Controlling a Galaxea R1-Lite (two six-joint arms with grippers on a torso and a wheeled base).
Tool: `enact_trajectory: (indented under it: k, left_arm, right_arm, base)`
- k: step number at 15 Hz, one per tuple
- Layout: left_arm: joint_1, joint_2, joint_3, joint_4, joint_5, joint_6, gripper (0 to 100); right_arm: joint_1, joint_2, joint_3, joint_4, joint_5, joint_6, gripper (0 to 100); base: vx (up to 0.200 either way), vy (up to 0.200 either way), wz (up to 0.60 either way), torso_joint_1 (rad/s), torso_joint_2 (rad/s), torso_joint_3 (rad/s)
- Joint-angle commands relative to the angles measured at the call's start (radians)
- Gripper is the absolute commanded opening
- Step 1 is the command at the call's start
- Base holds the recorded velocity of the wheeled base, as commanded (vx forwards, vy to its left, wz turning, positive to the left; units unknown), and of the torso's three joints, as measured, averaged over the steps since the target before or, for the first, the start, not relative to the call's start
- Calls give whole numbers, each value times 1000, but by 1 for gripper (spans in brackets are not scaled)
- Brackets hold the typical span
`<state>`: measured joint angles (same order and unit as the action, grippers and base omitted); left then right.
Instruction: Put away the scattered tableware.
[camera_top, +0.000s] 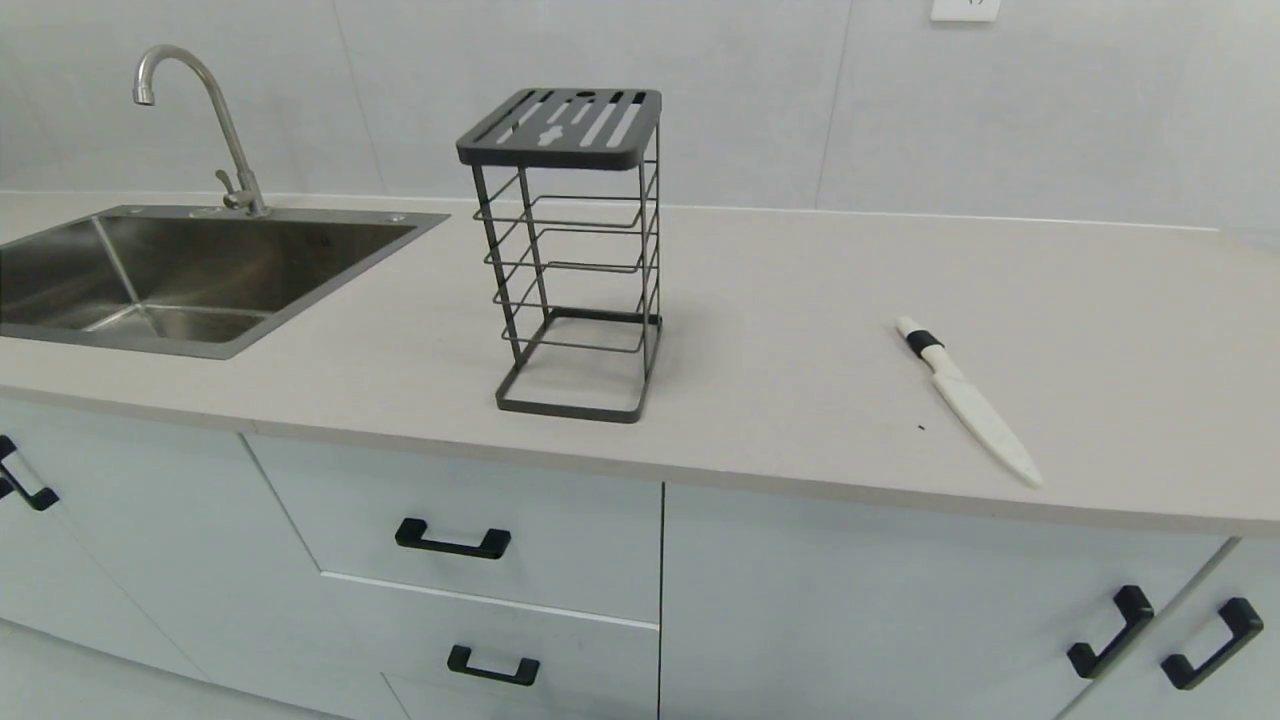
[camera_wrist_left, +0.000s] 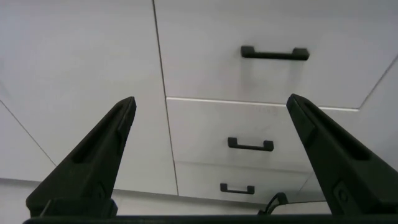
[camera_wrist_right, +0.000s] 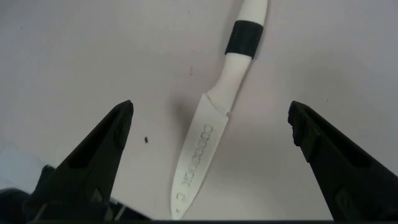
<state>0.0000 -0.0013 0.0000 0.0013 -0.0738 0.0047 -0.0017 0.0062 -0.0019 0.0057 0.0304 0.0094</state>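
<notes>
A white knife (camera_top: 965, 398) with a black band on its handle lies flat on the counter at the right, blade tip toward the front edge. The knife (camera_wrist_right: 214, 118) lies ahead of my right gripper (camera_wrist_right: 211, 115), which is held open back from it, fingers wide. A black wire knife rack (camera_top: 575, 255) with a slotted top stands upright mid-counter, empty. My left gripper (camera_wrist_left: 211, 106) is open, low in front of the white cabinet drawers (camera_wrist_left: 255, 130), holding nothing.
A steel sink (camera_top: 190, 265) with a curved tap (camera_top: 215, 120) sits at the counter's left. Below the counter (camera_top: 800, 330) are drawers and doors with black handles (camera_top: 452, 540). A wall lies behind.
</notes>
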Motion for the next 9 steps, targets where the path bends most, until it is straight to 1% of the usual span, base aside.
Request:
enact_trajectory:
  k: [1, 2, 5, 6, 9]
  left_arm:
    - [0, 1, 0, 0, 0, 0, 100]
    - [0, 1, 0, 0, 0, 0, 100]
    - [0, 1, 0, 0, 0, 0, 100]
    - [0, 1, 0, 0, 0, 0, 100]
    - [0, 1, 0, 0, 0, 0, 100]
  right_arm:
    - [0, 1, 0, 0, 0, 0, 100]
    - [0, 1, 0, 0, 0, 0, 100]
    - [0, 1, 0, 0, 0, 0, 100]
    - [0, 1, 0, 0, 0, 0, 100]
    - [0, 1, 0, 0, 0, 0, 100]
  base:
    - [0, 0, 0, 242, -510, -212]
    - [0, 0, 0, 256, -491, -217]
    - [0, 0, 0, 93, -479, -214]
    - [0, 0, 0, 237, -500, -222]
    - [0, 0, 0, 403, -491, -240]
